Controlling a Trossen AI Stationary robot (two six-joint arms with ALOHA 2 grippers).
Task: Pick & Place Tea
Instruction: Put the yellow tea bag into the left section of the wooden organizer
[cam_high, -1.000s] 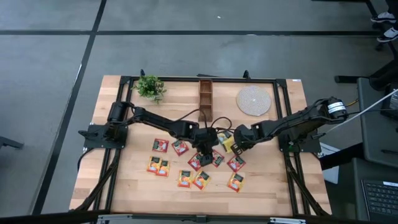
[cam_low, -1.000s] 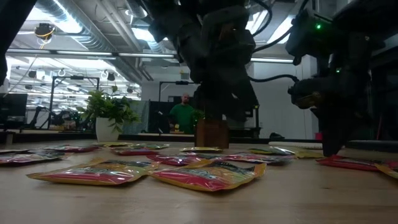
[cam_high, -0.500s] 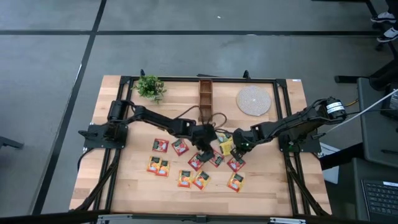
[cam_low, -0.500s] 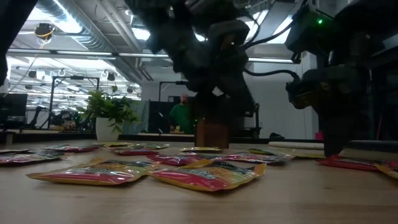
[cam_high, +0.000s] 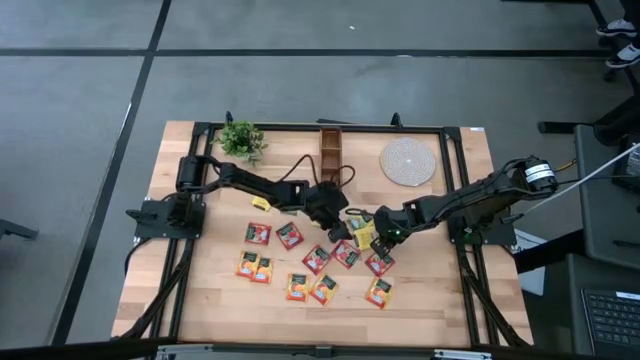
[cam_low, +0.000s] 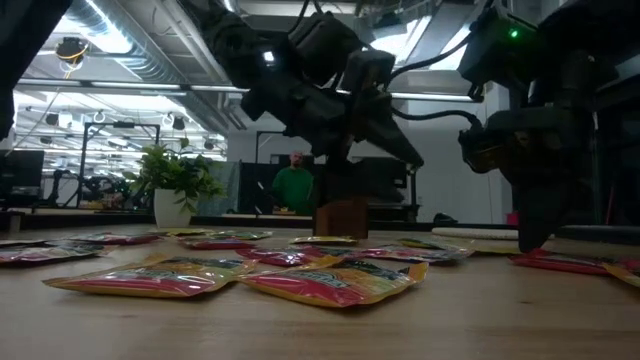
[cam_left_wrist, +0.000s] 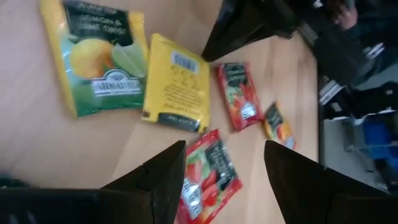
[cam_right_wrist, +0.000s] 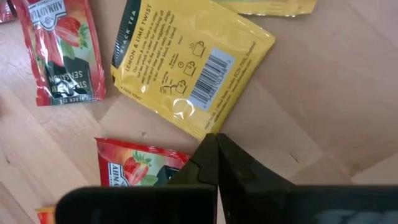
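Several tea sachets lie flat on the wooden table (cam_high: 200, 300), in red (cam_high: 316, 259), orange (cam_high: 298, 287) and yellow (cam_high: 362, 235). My left gripper (cam_left_wrist: 225, 149) hangs open above a red sachet (cam_left_wrist: 208, 174), slanting down toward the table's right, and touches nothing. A face-down yellow sachet (cam_left_wrist: 177, 84) and a yellow-green one (cam_left_wrist: 102, 56) lie just beyond it. My right gripper (cam_right_wrist: 213, 138) is shut, its tips down at table height (cam_low: 530, 245) beside the yellow sachet (cam_right_wrist: 186, 62). My right gripper's shut fingertips (cam_right_wrist: 210, 149) come from above, steeply slanted, and stand at the near edge of the face-down yellow sachet (cam_right_wrist: 198, 129), above a red sachet (cam_right_wrist: 140, 167). I cannot tell whether they touch either sachet or the table.
At the far edge stand a small potted plant (cam_high: 241, 138), a narrow wooden box (cam_high: 330, 150) and a round woven mat (cam_high: 408, 161). A small yellow sachet (cam_high: 260, 203) lies beside the left arm. A person (cam_low: 297, 185) stands in the room behind.
My left gripper has swung away from the red sachets toward the far edge and the right. It rolled and tipped from pointing steeply down to a shallower slant, staying open. The sachets lie where they were.
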